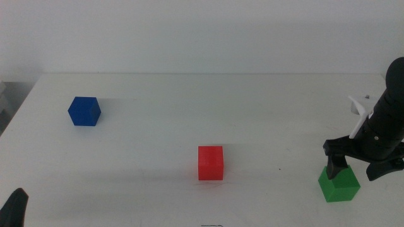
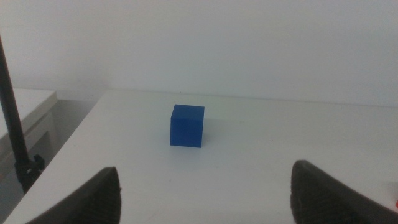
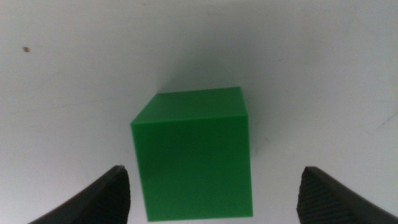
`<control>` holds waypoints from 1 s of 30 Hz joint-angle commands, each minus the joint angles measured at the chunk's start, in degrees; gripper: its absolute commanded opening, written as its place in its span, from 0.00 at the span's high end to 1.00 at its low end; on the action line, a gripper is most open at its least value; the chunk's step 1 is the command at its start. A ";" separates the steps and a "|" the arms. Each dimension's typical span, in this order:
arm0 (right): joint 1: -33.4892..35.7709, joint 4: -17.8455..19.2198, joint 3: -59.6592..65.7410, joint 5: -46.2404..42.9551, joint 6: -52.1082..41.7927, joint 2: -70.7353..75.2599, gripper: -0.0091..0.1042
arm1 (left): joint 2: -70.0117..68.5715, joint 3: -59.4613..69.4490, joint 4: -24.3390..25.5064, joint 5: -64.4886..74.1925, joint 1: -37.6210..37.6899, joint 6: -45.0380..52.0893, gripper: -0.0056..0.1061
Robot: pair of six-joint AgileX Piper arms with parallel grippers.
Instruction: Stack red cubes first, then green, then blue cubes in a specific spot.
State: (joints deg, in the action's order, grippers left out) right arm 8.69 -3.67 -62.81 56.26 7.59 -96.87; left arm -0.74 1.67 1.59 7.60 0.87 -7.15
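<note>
Your right gripper (image 1: pixel 356 165) hangs over the small matte bright-green cube (image 1: pixel 339 184) at the white worktop's (image 1: pixel 189 113) near right, jaws apart either side w/o touching, the matte red cube (image 1: pixel 210 162) mid-worktop, dark-blue cube (image 1: pixel 84 111) far left, left gripper (image 2: pixel 205 190) waiting w/ jaws apart.

Lab-style test bench: bare white table (image 1: pixel 189 113), blank white wall (image 1: pixel 202 31), black stand pole (image 2: pixel 12 118).
</note>
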 commanded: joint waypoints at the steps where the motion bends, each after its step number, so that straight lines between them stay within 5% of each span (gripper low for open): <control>1: -0.25 0.59 -1.11 -0.28 -1.42 1.51 0.28 | -1.19 -0.15 -0.41 -4.95 0.32 -0.18 0.11; 25: 1.56 1.52 -1.11 -3.08 -1.83 -3.26 0.29 | -1.19 -0.15 -0.41 -4.95 0.32 -0.18 0.11; 30: 1.56 2.73 -1.11 -3.49 -1.53 -3.61 0.48 | -1.19 -0.15 -0.41 -4.95 0.32 -0.18 0.11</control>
State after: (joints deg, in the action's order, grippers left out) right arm 10.31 -2.02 -62.81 53.18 6.32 -102.95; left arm -0.74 1.67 1.59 7.60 0.87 -7.15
